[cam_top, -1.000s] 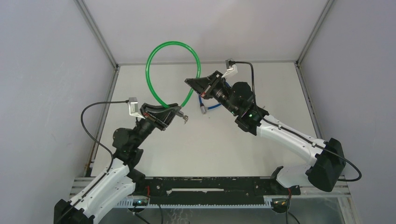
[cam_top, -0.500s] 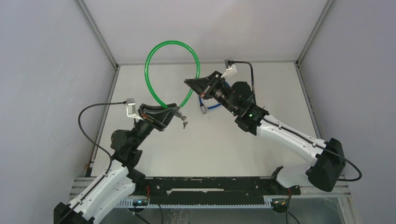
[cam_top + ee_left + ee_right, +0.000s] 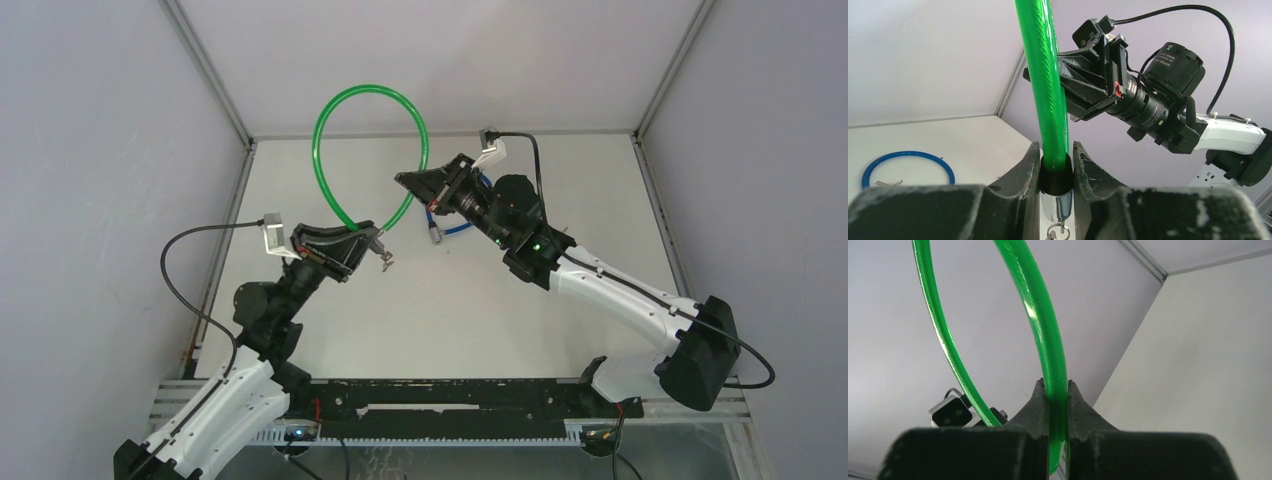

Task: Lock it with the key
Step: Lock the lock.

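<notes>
White surface (image 3: 480, 300) under grey walls (image 3: 100, 150); no container shows. Above it the green cable (image 3: 317, 140) loops in the air, probably light, springy and slick, so best held near its stiff ends. The right claw (image 3: 1058, 390) pinches its sheath. The left claw (image 3: 1055, 155) pinches the black collar (image 3: 1054, 172), with keys (image 3: 384, 263) dangling below.

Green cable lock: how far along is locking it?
Done: green cable lock is lifted, left gripper shut on its black collar, right gripper pinching the cable. In hand: keys dangle from the cylinder. Left: turning the key; no gripper holds it.
</notes>
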### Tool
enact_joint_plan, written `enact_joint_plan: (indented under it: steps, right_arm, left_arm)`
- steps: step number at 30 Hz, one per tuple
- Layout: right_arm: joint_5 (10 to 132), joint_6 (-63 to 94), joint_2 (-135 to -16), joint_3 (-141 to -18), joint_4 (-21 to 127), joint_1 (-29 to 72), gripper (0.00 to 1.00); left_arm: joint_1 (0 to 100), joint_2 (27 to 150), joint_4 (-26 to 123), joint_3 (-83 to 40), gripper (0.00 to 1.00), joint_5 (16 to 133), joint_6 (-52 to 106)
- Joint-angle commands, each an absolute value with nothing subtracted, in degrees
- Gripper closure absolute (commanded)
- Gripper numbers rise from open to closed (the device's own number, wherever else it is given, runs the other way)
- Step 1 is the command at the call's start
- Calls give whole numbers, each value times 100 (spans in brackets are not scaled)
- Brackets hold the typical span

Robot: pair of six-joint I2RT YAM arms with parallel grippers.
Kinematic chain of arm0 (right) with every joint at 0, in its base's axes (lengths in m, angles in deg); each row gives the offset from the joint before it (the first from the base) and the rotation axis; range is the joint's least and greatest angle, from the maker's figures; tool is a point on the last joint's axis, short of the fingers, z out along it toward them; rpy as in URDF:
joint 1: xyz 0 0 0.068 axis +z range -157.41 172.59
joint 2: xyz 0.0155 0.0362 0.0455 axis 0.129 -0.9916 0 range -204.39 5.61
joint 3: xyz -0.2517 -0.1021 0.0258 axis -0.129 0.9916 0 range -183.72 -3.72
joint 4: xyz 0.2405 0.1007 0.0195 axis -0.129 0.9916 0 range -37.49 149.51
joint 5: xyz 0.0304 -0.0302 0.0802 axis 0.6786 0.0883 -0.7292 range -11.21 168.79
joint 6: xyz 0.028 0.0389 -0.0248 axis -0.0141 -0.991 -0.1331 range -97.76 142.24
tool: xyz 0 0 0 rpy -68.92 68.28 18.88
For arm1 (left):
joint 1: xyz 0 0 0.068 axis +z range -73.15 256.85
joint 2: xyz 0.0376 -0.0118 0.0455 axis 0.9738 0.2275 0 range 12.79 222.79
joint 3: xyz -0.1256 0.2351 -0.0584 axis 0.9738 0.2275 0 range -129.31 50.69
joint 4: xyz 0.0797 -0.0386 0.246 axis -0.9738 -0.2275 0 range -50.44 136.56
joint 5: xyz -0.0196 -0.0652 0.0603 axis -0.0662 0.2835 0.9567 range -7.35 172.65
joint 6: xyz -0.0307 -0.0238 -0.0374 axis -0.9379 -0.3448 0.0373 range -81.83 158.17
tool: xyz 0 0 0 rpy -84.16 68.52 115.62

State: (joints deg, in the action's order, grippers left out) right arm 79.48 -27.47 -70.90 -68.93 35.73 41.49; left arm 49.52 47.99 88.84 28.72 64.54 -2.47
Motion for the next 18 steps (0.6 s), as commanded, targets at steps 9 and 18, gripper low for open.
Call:
enact_joint_plan:
  steps: [9,18]
  right_arm:
    - [6501,-2628,-7208,-6792,4084,5052,100]
    - [6335,-2566,-7187,-6799,3954,5172,100]
  left_arm:
    - [4873,4955,9415,2521,100,6415,-340]
    - [4878,4930,9448,2485,100,6322,-269]
